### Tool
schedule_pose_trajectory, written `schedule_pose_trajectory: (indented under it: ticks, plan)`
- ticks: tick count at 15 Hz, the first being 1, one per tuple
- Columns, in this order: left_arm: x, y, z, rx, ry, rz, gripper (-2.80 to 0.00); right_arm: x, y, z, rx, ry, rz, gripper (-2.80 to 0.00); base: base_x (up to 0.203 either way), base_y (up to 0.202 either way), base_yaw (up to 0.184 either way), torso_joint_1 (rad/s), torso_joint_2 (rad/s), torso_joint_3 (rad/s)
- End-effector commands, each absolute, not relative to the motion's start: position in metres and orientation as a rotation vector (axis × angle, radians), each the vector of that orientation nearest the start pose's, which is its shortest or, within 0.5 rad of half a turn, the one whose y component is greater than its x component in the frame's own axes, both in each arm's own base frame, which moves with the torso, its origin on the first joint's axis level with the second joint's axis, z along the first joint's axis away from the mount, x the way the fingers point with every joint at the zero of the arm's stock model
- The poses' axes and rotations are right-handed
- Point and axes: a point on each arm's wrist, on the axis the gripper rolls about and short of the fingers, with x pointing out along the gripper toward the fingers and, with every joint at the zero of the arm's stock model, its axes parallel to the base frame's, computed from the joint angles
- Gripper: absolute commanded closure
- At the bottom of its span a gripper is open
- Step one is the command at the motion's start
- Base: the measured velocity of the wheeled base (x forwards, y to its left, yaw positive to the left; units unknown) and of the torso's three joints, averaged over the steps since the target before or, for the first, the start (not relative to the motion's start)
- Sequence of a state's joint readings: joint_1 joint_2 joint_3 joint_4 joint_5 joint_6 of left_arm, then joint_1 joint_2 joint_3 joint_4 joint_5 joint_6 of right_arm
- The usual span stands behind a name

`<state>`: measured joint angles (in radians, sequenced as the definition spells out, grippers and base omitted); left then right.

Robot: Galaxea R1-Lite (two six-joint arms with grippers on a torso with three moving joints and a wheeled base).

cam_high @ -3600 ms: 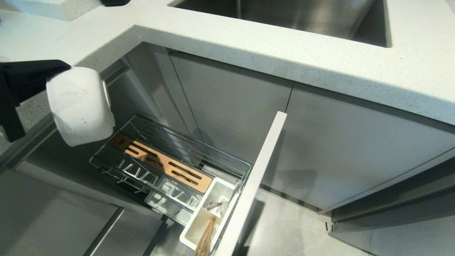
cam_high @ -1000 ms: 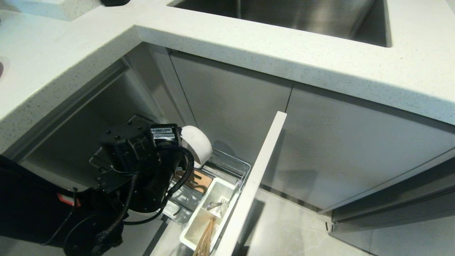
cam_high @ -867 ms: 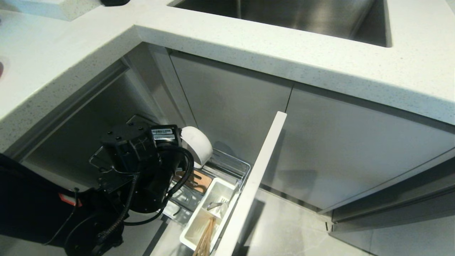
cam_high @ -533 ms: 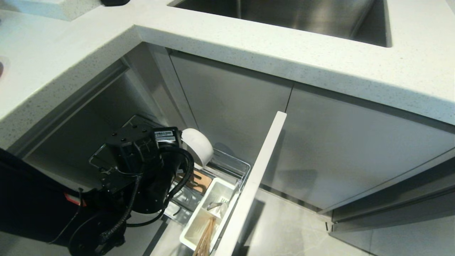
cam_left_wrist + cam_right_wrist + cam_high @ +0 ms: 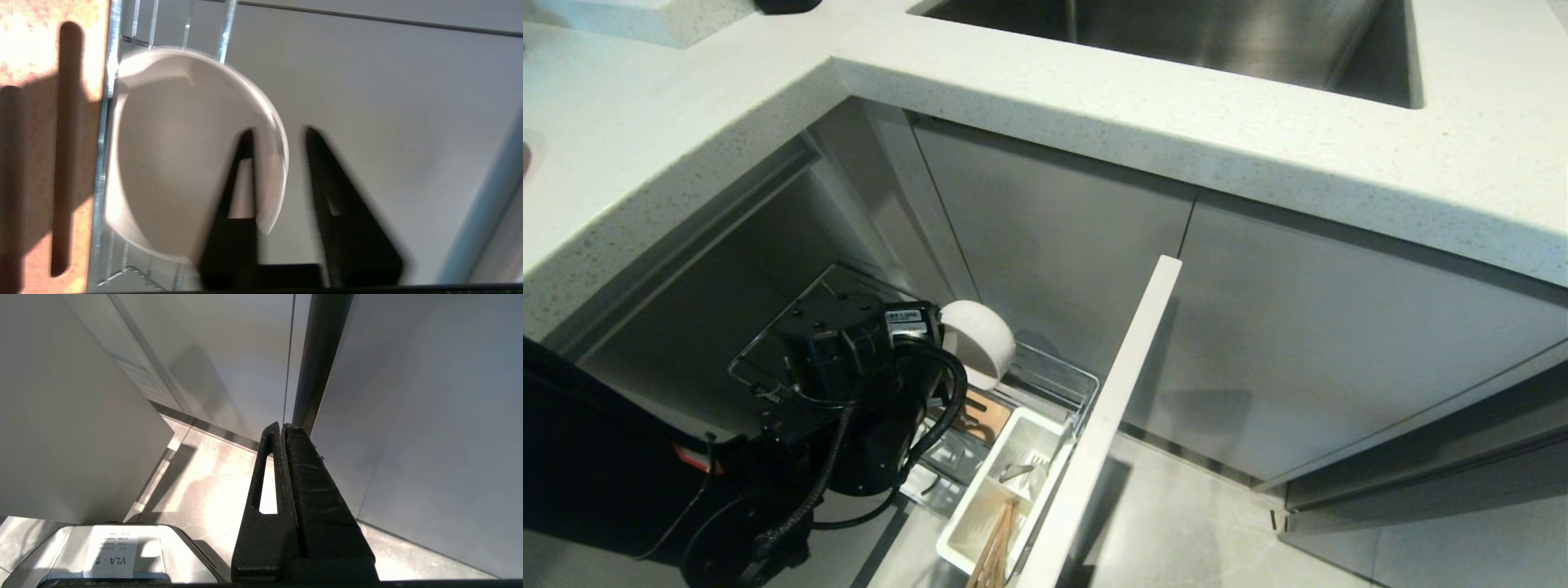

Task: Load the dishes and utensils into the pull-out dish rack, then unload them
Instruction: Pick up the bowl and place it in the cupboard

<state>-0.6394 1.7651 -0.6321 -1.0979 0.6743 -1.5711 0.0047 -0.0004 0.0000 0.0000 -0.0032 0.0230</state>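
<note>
The white bowl (image 5: 980,343) stands on edge at the back of the pull-out dish rack (image 5: 1058,377), beside its wooden strip (image 5: 36,122). In the left wrist view the bowl (image 5: 171,155) shows its hollow. My left gripper (image 5: 278,134) is open astride its rim, one finger (image 5: 243,179) inside and the other outside, with a gap to the rim. In the head view my left wrist (image 5: 849,343) hides those fingers. Chopsticks (image 5: 995,549) and a spoon (image 5: 1018,470) lie in the white caddy (image 5: 980,510). My right gripper (image 5: 284,426) is shut on nothing, parked low by the cabinet.
The rack's pale front panel (image 5: 1115,408) stands out toward me to the right of the caddy. A speckled white countertop (image 5: 1094,90) with a steel sink (image 5: 1217,33) overhangs the grey cabinet doors (image 5: 1339,343). Grey floor (image 5: 1192,539) lies below.
The bowl came down from beside the countertop into the rack. Within the last second my left gripper's jaws have parted from the rim, and the wrist shifted slightly.
</note>
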Motion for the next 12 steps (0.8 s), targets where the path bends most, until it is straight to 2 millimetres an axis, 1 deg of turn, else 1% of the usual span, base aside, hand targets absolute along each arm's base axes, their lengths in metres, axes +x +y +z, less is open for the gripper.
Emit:
schedule_pose_trajectory:
  ticks: [1, 4, 6, 8, 12]
  plan:
    - [0.246, -0.166, 0.166, -1.558, -0.007, 0.051, -2.8, -0.023, 0.0, 0.075, 0.023, 0.0, 0.002, 0.0, 0.0, 0.0, 0.0, 0.0, 0.0, 0.0]
    - [0.243, -0.166, 0.165, -1.529, 0.025, 0.073, -2.8, -0.023, 0.0, 0.075, 0.023, 0.001, 0.002, 0.0, 0.0, 0.0, 0.0, 0.0, 0.0, 0.0]
    - [0.234, -0.167, 0.168, -1.497, 0.068, 0.087, -2.8, -0.023, 0.0, 0.075, 0.023, 0.0, 0.002, 0.0, 0.0, 0.0, 0.0, 0.0, 0.0, 0.0]
    - [0.223, -0.163, 0.177, -1.474, 0.098, 0.092, -2.8, -0.023, 0.0, 0.075, 0.023, 0.0, 0.002, 0.0, 0.0, 0.0, 0.0, 0.0, 0.0, 0.0]
    - [0.194, -0.149, 0.199, -1.441, 0.147, 0.097, -2.8, -0.023, 0.0, 0.075, 0.023, 0.0, 0.003, 0.0, 0.0, 0.0, 0.0, 0.0, 0.0, 0.0]
